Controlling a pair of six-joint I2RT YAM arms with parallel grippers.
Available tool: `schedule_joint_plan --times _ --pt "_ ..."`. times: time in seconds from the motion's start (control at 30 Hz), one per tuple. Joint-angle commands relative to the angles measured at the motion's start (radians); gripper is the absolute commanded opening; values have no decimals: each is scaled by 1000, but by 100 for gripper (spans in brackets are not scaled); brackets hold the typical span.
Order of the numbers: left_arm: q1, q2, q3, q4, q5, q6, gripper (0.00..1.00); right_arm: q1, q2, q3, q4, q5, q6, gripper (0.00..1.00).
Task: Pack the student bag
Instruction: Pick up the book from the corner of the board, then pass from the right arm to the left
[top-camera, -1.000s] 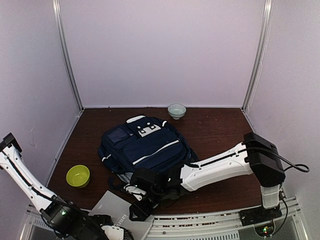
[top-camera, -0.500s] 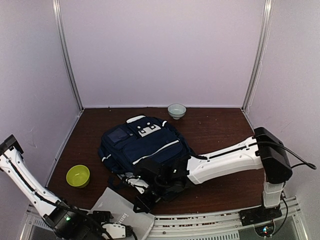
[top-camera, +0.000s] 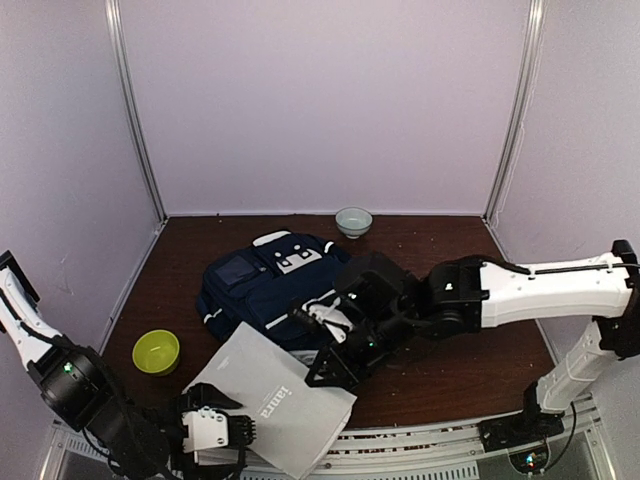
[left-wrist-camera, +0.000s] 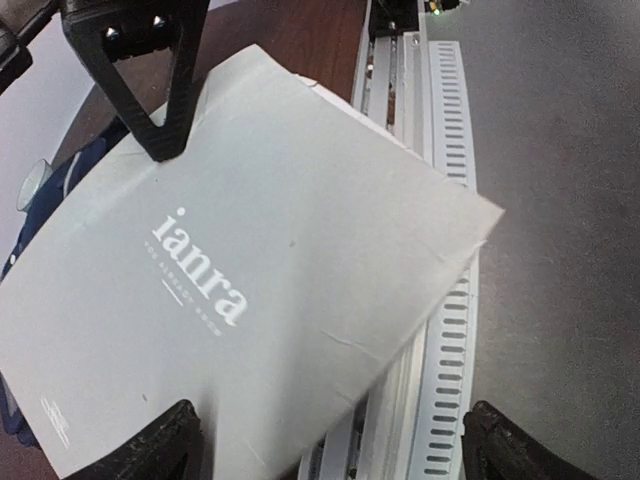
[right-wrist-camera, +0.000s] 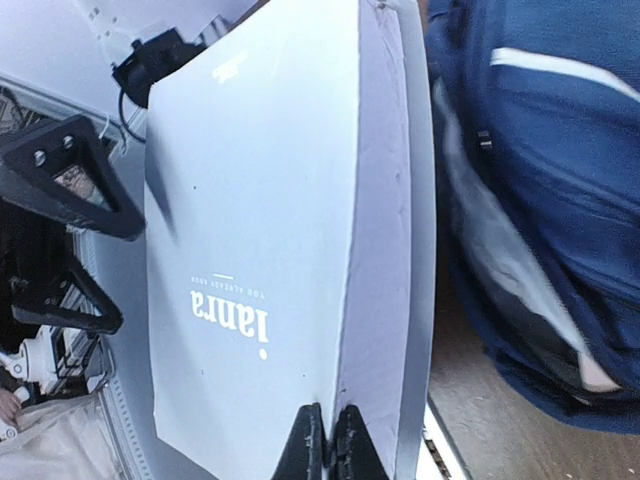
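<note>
The student bag (top-camera: 275, 285), navy with white stripes, lies flat on the brown table; its side fills the right of the right wrist view (right-wrist-camera: 540, 190). My right gripper (top-camera: 333, 371) is shut on the edge of a grey booklet (top-camera: 268, 402) marked "ianra" and holds it tilted off the table, in front of the bag. The right wrist view shows the fingertips (right-wrist-camera: 328, 445) pinching the booklet (right-wrist-camera: 250, 250). My left gripper (top-camera: 222, 432) is open at the booklet's near-left edge; in its own view (left-wrist-camera: 330, 455) the booklet (left-wrist-camera: 250, 270) lies between the wide-apart jaws.
A green bowl (top-camera: 156, 352) stands left of the bag. A pale bowl (top-camera: 353, 221) stands by the back wall. A slotted metal rail (left-wrist-camera: 440, 330) runs along the table's near edge. The right gripper's fingers (left-wrist-camera: 150, 80) show in the left wrist view.
The right arm has swung right and up with the booklet, lifting it clear in front of the bag. The left arm has barely moved and stays low at the front left.
</note>
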Motion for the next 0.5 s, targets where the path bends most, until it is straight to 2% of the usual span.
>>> schedule_joint_plan --times 0.0,0.13,0.27,0.4,0.47 --pt "61 17 83 47 -37 117 93 -102 -114 -69 -117 114 -45 0" --pt "140 69 150 52 -21 189 94 -239 -212 -164 -112 122 -72 0" --pt "270 76 208 147 37 210 98 -376 -234 -183 -164 103 -178 0" --pt "552 66 213 203 241 119 98 -434 -208 -150 -254 132 -329 0" --pt "675 62 204 231 316 90 98 -437 -238 -161 -247 145 -387 0"
